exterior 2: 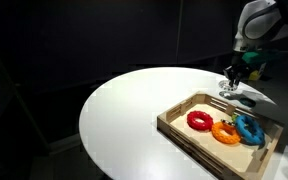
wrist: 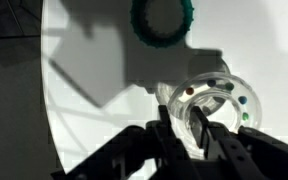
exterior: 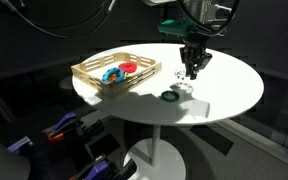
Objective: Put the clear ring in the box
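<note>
Above the desk, clear ring: it hung in the claw over the white top, just beside the green ring and apart from the box.
Claw: narrow, with one finger inside the ring's hole and the other outside its wall. It looked closed on that wall, though the pinch itself was hard to make out.
Step in hand: the lift and carry, judging by the ring held off the desk in the claw. The carry was already begun.
Next move: a carry onward over the box's low slatted side. Release called for a bare patch, since a red ring, an orange ring and a blue ring lay inside.
Arm: it reached in from above, wrist pointing down, claw tips above the desk's surface in both exterior views.
Risk: the smooth glassy wall seemed likely to slip from a light pinch.
</note>
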Robot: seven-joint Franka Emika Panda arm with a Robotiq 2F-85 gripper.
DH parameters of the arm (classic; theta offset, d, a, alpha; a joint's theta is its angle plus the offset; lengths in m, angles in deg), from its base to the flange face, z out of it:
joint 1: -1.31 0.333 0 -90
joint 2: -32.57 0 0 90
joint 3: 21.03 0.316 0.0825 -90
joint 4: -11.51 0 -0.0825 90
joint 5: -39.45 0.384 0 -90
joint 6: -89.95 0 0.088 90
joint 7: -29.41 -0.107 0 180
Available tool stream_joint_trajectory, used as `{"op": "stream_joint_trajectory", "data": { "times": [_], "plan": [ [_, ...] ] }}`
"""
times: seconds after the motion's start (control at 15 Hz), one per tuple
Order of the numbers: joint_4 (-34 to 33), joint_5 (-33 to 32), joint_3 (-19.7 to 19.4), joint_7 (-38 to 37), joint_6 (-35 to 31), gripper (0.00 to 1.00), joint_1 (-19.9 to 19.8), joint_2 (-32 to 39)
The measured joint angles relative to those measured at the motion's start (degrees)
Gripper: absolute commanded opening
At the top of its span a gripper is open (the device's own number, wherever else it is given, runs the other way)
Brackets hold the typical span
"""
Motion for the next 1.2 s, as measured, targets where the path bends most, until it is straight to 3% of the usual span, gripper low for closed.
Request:
{"op": "stream_joint_trajectory", "data": {
  "times": [0.67, 1.2],
  "plan": [
    [0.78, -0.01, 3.82, 0.0, 7.0, 0.09, 3.23, -10.46],
    [7.14, 0.32, 8.46, 1.52, 7.37, 0.09, 4.91, -16.69]
  ]
}}
